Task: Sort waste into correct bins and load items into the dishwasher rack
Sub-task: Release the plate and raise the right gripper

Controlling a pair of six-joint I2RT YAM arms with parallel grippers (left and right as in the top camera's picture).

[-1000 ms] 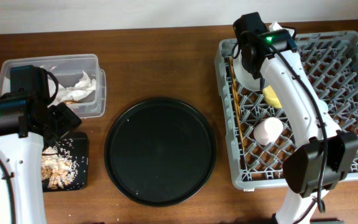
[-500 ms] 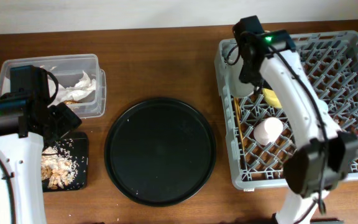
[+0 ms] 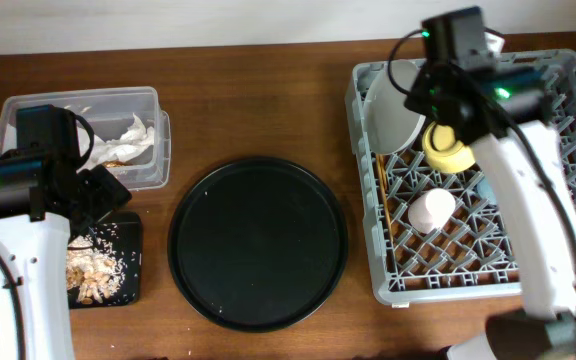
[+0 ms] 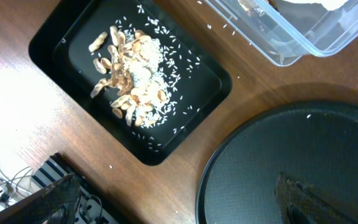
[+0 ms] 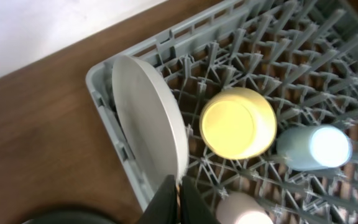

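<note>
Overhead: left gripper point(image 3: 103, 193) hangs over the wooden table point(image 3: 258, 110), beside the shallow black tray point(image 3: 133, 290). Right gripper point(image 3: 436, 95) is above the dishwasher rack point(image 3: 558, 130), near the upright plate point(image 3: 393, 105). Left wrist: jaws spread wide, empty; food scraps point(image 4: 132, 74) lie ahead in the tray. Right wrist: fingers point(image 5: 191, 202) pressed together, empty, tips just beside the plate's rim; yellow bowl point(image 5: 238, 121) sits right of the plate.

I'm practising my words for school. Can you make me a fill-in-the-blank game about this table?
1. The food scraps lie in the shallow ___ tray.
2. In the dishwasher rack, the plate stands on edge beside the ___ bowl.
3. The crumpled tissue lies in the ___ plastic tub.
Missing words: black, yellow, clear.
</note>
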